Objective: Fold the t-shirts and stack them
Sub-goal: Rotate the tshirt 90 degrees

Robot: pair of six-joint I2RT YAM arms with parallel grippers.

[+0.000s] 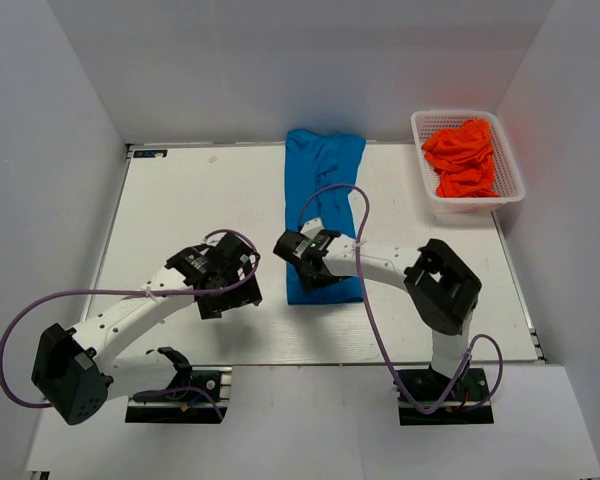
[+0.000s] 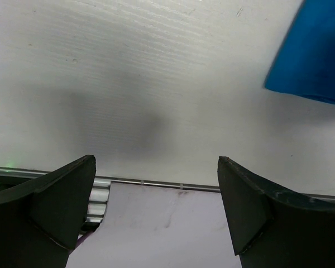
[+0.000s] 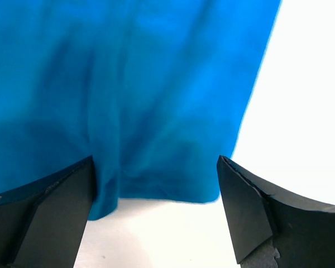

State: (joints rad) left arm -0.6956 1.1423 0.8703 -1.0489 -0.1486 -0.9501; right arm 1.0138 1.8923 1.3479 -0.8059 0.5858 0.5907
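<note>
Blue t-shirt (image 1: 325, 165) lay as a long narrow strip down the middle of the tabletop (image 1: 180, 200). Its far end reached the back edge & was wrinkled; the near hem stopped short of the front edge. Right pincer (image 1: 308, 272) sat over the strip's near end, released, fingers wide apart. In its wrist view the blue cloth (image 3: 128, 84) filled the upper left, w/ the hem crossing btw the fingers and the side edge running up the right. Couldn't tell if the tips touched fabric. Left pincer (image 1: 223, 290) hung over plain tabletop just left of the shirt's near corner (image 2: 315, 50), likewise released, close to the front rail. Orange-red t-shirts (image 1: 462, 158) were heaped in a white mesh basket (image 1: 475, 204) at the far right corner, well apart from the blue. Open room: wide on the left of the strip, narrower on the right btw strip & basket.
</note>
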